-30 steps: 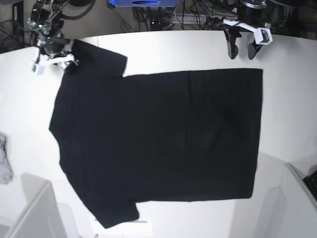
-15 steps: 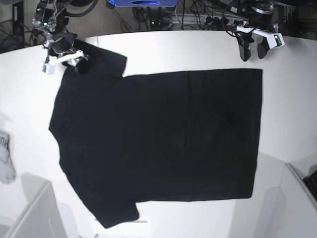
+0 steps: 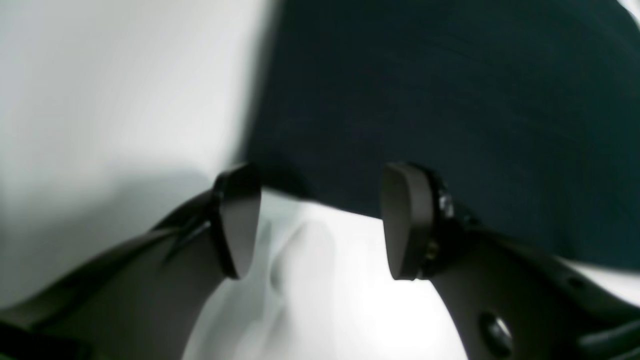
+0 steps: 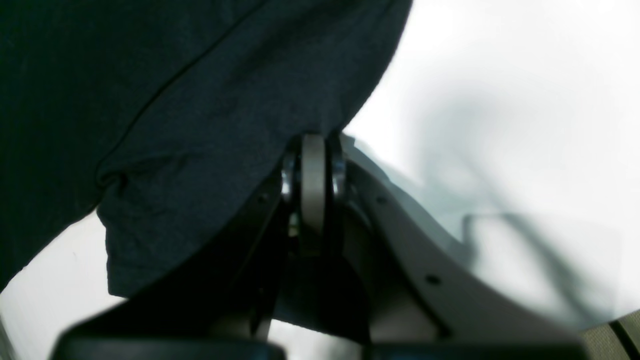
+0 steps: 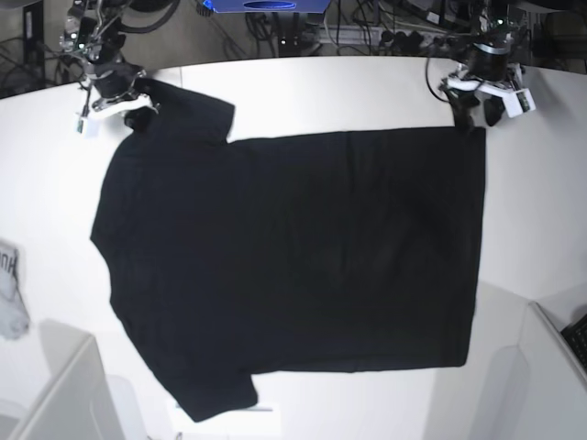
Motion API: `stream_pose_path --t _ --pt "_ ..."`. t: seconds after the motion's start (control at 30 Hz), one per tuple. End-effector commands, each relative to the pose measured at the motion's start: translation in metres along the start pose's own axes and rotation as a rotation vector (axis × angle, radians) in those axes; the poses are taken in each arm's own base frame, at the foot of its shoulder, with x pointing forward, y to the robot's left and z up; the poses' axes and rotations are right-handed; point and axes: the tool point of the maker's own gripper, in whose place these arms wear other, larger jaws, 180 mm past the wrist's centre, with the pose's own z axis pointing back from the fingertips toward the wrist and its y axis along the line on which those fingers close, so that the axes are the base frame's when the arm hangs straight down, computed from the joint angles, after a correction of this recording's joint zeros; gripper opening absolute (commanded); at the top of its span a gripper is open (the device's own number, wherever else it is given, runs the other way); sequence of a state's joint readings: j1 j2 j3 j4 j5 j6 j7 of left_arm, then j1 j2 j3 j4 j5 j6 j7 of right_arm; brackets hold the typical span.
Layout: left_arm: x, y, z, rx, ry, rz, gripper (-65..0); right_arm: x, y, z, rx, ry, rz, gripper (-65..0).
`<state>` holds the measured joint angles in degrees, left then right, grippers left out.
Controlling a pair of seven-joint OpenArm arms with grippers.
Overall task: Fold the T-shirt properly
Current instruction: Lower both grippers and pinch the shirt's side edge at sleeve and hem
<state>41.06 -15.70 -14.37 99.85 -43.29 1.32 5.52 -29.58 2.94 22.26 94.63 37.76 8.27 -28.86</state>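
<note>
The black T-shirt (image 5: pixel 293 266) lies spread flat on the white table (image 5: pixel 321 92), plain side up, collar end at the base view's left. My right gripper (image 5: pixel 136 108) sits at the far shoulder. In the right wrist view it (image 4: pixel 313 150) is shut, with the shoulder's cloth (image 4: pixel 210 125) caught at its tips. My left gripper (image 5: pixel 477 117) hovers at the far hem corner. The left wrist view shows it (image 3: pixel 320 220) open, its fingers (image 3: pixel 240 220) straddling the edge of the T-shirt (image 3: pixel 450 100) without gripping it.
A pale cloth (image 5: pixel 7 293) lies at the table's left edge. White boxes stand at the near left (image 5: pixel 64 394) and near right (image 5: pixel 550 367). Cables and stands (image 5: pixel 367 37) crowd the space behind the table.
My right gripper has closed on the shoulder edge. My left gripper has moved to the base view's right and down to the hem corner, staying open.
</note>
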Motion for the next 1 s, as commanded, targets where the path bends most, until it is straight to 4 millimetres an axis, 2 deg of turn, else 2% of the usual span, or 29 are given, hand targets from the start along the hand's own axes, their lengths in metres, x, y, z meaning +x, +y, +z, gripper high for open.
stream_pose_path --t 0.0,0.13,0.3,0.53,0.7,0.83,0.9,0.97 --pt "0.009 0.004 0.001 0.004 -0.017 0.004 -28.3 -0.024 -0.012 0.003 -0.045 0.108 0.01 -65.0" --pt "0.018 0.026 -0.005 0.088 0.018 0.066 -28.0 -0.023 -0.011 0.003 -0.044 0.107 0.011 -65.0" --pt "0.027 0.035 -0.02 0.08 0.036 0.093 -28.3 -0.021 -0.01 0.003 -0.041 0.102 0.014 -65.0" --pt "0.017 0.034 -0.037 0.071 0.082 0.122 -28.3 -0.021 -0.01 0.003 -0.04 0.101 0.014 -65.0" --pt "0.007 0.01 -0.044 -0.002 0.114 0.102 -28.6 -0.02 -0.01 0.003 -0.04 0.098 0.014 -65.0" --pt "0.005 0.007 -0.044 -0.007 0.116 0.106 -29.0 -0.019 -0.008 0.002 -0.037 0.096 0.013 -65.0" --pt "0.006 0.007 -0.044 -0.007 0.116 0.106 -34.9 -0.019 -0.008 0.002 -0.037 0.094 0.013 -65.0" --pt "0.006 0.008 -0.045 -0.008 0.116 0.101 -48.1 -0.019 -0.008 0.002 -0.037 0.094 0.013 -65.0"
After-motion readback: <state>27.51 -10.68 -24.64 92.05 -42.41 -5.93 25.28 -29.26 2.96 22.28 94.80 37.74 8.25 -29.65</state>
